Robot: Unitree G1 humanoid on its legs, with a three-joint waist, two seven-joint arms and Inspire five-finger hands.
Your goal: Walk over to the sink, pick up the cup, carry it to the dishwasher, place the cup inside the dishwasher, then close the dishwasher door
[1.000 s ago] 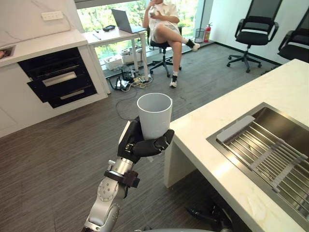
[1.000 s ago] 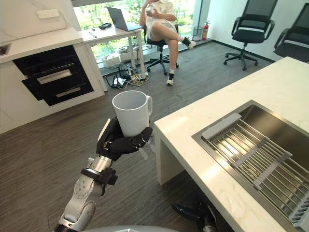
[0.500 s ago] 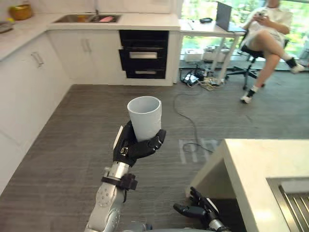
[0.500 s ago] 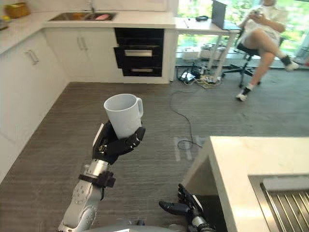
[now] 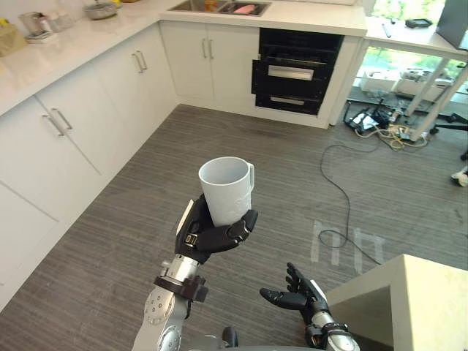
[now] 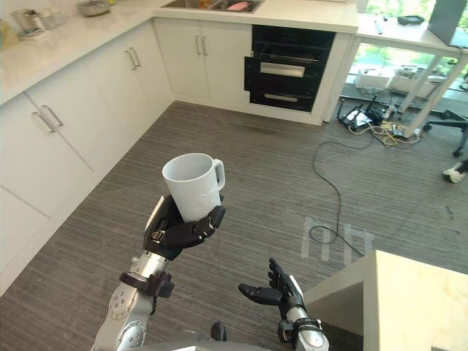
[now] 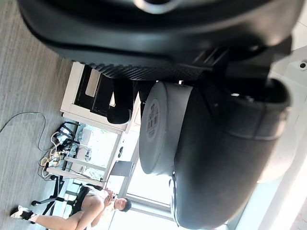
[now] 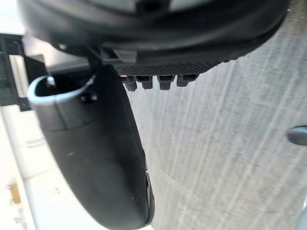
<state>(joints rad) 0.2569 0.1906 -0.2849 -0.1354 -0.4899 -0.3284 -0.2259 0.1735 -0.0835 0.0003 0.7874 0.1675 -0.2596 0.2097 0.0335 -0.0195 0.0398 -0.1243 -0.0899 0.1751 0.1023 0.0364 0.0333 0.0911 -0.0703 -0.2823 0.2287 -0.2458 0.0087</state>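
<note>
A white cup [image 5: 228,189] with a handle stands upright in my left hand [image 5: 207,232], whose fingers and thumb curl round its lower part, above the grey wood floor. The cup's side sits against the palm in the left wrist view. My right hand [image 5: 301,297] hangs low near the bottom edge with its fingers spread and relaxed, holding nothing. The black dishwasher front [image 5: 294,72] is set into the white cabinets at the far wall, its door partly open, a few steps ahead of the cup.
White cabinets [image 5: 88,131] with a pale worktop run along the left. A sink [image 5: 219,6] lies in the far counter. A black cable [image 5: 344,190] and a power strip lie on the floor at right. The island's corner [image 5: 409,300] juts in at lower right.
The camera has swung further left: the seated person and the island sink have left view, and the left cabinets have come in. The cup stays held in my left hand.
</note>
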